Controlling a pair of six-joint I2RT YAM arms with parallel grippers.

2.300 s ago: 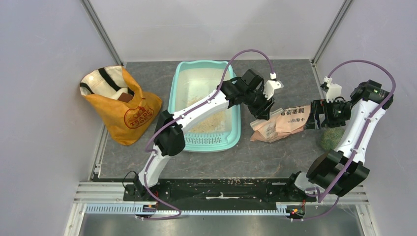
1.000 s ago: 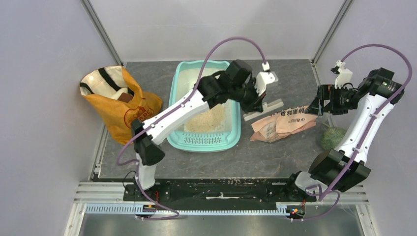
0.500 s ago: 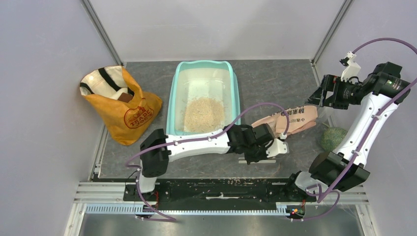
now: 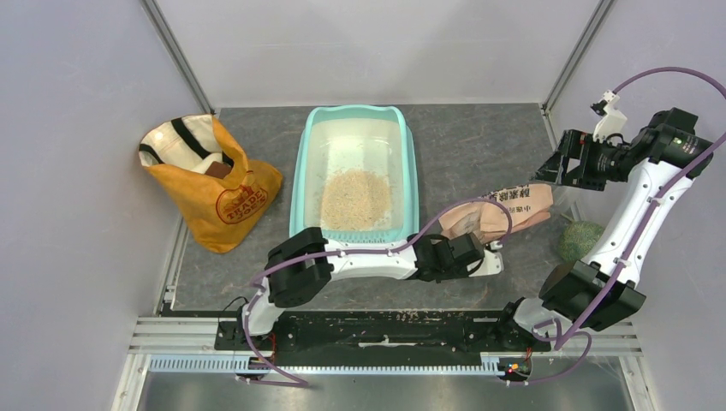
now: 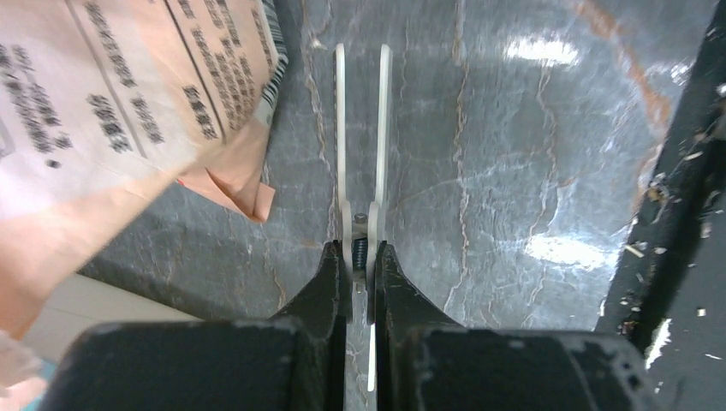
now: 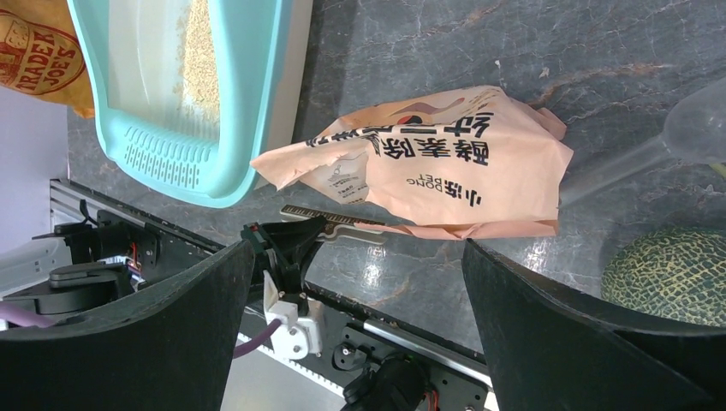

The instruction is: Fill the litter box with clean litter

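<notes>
Two grippers are seen: the left gripper (image 5: 361, 257) is pressed shut on a white clip (image 5: 382, 128) low over the table (image 4: 479, 137) beside the paper bag (image 4: 496, 212), the right gripper (image 4: 552, 171) is held spread wide over that bag, and litter (image 4: 354, 199) is heaped inside the litter box (image 4: 300, 184).

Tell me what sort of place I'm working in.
Probably a robot test cell, not a home: plain pale walls, a black mounting rail along the dark marbled table, the litter box staged on top.
</notes>
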